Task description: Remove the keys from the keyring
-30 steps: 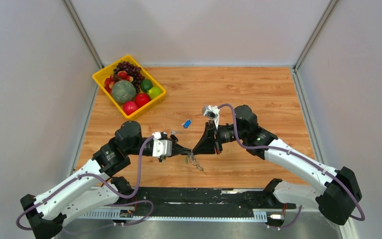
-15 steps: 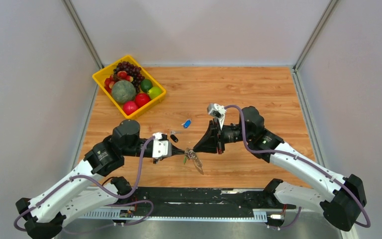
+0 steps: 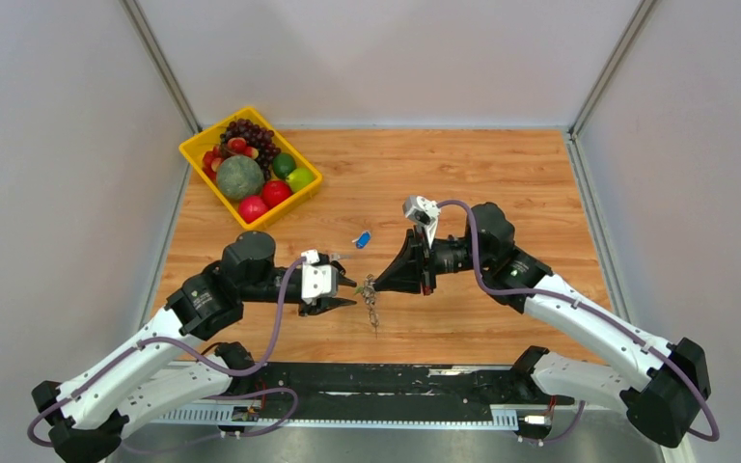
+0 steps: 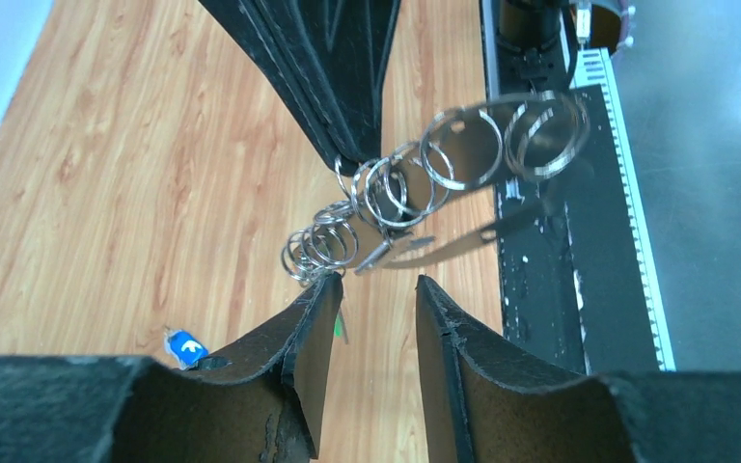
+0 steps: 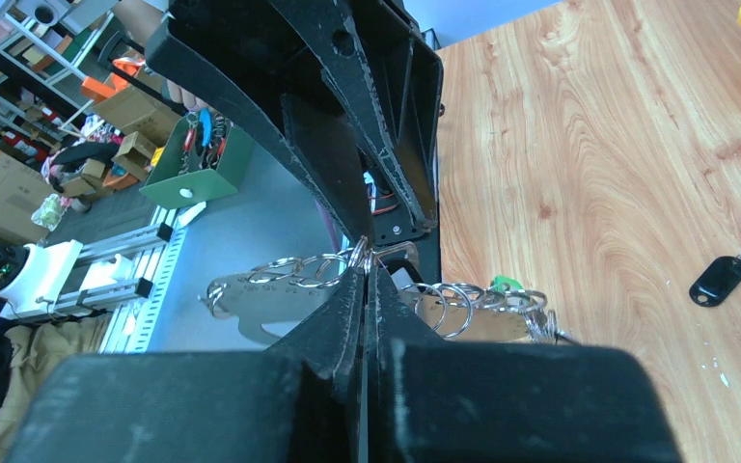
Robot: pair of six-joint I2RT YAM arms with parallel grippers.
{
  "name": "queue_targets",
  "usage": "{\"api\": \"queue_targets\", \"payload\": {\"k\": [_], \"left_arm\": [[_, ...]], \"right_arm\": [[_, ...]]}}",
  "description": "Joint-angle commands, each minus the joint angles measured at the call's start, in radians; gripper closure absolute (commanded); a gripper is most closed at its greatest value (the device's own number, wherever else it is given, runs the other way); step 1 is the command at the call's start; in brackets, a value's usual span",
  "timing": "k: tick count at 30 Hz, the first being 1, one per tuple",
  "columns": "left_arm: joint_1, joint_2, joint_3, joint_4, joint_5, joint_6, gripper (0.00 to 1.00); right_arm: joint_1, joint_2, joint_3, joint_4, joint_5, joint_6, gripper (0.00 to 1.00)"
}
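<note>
Pinching the thin wire keyring [image 4: 386, 188] in my right end effector [image 3: 378, 286], its black tapered jaws pressed together, I hold it above the wood-grain surface [image 3: 502, 183], near the middle. Flat silvery keys [image 3: 373, 313] dangle beneath. My left end effector [image 4: 376, 285] stands narrowly parted just beside the shiny loops, holding nothing.

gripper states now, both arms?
Left gripper: open, holding nothing.
Right gripper: closed on the keyring.
</note>
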Motion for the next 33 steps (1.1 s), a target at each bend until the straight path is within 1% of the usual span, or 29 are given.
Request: {"api": "queue_targets", "payload": {"k": [1,4,7,11,19,21,23,25,26,27,29,31,33], "left_arm": [[0.000,-0.006,0.005,0.138,0.001,-0.128,0.55],[0.000,-0.011,-0.024,0.204,-0.010,-0.207,0.54],[0.000,-0.022,-0.043,0.243,-0.030,-0.222,0.55],[0.000,-0.009,-0.043,0.244,-0.014,-0.234,0.59],[0.001,0.029,-0.043,0.234,-0.015,-0.259,0.60],[0.001,0.039,-0.039,0.227,-0.020,-0.259,0.62],[0.000,0.044,-0.036,0.224,-0.024,-0.261,0.65],[0.001,0.050,-0.034,0.234,-0.023,-0.263,0.72],[0.000,0.048,-0.036,0.245,-0.021,-0.264,0.79],[0.001,0.046,-0.037,0.250,-0.020,-0.264,0.83],[0.000,0.040,-0.041,0.260,-0.022,-0.260,0.96],[0.000,0.038,-0.042,0.256,-0.028,-0.255,1.00],[0.000,0.038,-0.035,0.225,-0.037,-0.242,1.00]], "right_arm": [[0.002,0.002,0.052,0.043,0.005,-0.004,1.00],[0.002,0.006,0.058,0.043,0.005,-0.003,1.00],[0.001,0.011,0.062,0.043,0.003,-0.006,1.00],[0.002,0.013,0.067,0.043,0.003,-0.009,1.00],[0.002,0.017,0.076,0.043,0.001,-0.011,1.00],[0.002,0.016,0.076,0.043,0.001,-0.012,1.00],[0.002,0.018,0.077,0.043,0.002,-0.012,1.00],[0.002,0.018,0.075,0.043,0.000,-0.012,1.00],[0.002,0.018,0.075,0.043,0.000,-0.012,1.00],[0.002,0.016,0.072,0.043,0.000,-0.012,1.00],[0.002,0.015,0.069,0.043,0.002,-0.012,1.00],[0.002,0.008,0.066,0.043,0.004,-0.010,1.00],[0.000,0.002,0.065,0.041,0.007,-0.009,1.00]]}}
